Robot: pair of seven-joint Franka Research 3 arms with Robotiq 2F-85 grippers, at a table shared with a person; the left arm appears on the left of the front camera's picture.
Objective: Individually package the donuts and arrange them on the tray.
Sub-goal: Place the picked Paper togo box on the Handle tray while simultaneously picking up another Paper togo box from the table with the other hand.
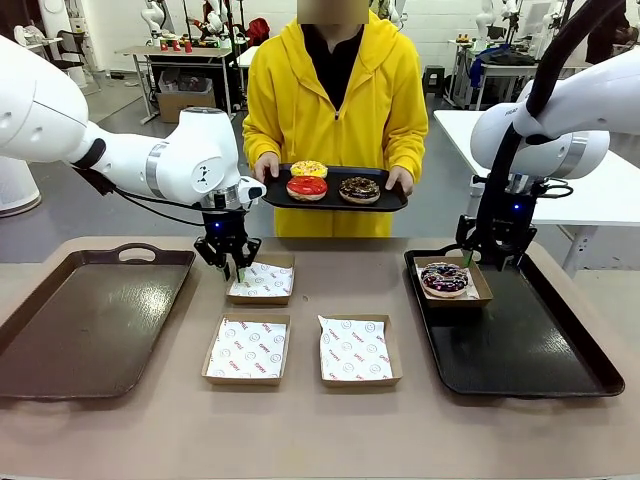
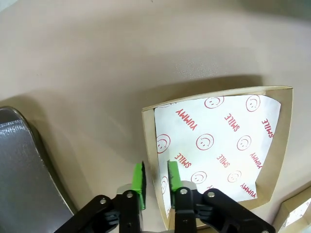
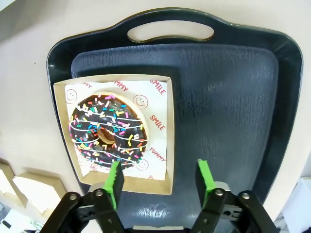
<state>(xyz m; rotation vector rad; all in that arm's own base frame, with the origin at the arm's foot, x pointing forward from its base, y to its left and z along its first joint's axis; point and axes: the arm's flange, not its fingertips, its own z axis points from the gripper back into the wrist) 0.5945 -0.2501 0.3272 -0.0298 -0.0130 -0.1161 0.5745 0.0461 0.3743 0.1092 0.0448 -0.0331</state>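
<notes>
Starting at the left gripper point(image 2: 156, 171): we see its green pads close together with a thin gap, straddling the side wall of the far box point(image 2: 148, 136). We cannot tell whether they actually bite the cardboard. On the other arm, the right gripper point(image 3: 159, 174) has its jaws spread wide with nothing between them. It hangs over the black tray point(image 1: 520, 350) at the right side of the loaded box point(image 3: 159, 131) (one pad overlaps that box's corner in the wrist view, contact unclear).

Big to small now. We have a tan table point(image 1: 300, 430) carrying everything. On it the brown tray point(image 1: 90, 320) lies at the robot's left and the black tray at its right. At the far side a person in a yellow hoodie point(image 1: 320, 100) holds a serving tray point(image 1: 335, 207) in both hands.

Boxes, all paper-lined: the far box sits on the table just beside the brown tray's far right corner. Between the two big trays, nearer the robot, the near left box point(image 1: 247, 350) and the near right box point(image 1: 358, 350) sit side by side. The loaded box sits in the black tray's far left corner.

Donuts: we mark the purple donut point(image 3: 108, 128), sprinkled, lying flat in the loaded box. On the serving tray, the yellow donut point(image 1: 309, 169) sits just behind the red donut point(image 1: 307, 187), with the chocolate donut point(image 1: 359, 189) beside them toward the robot's right.
</notes>
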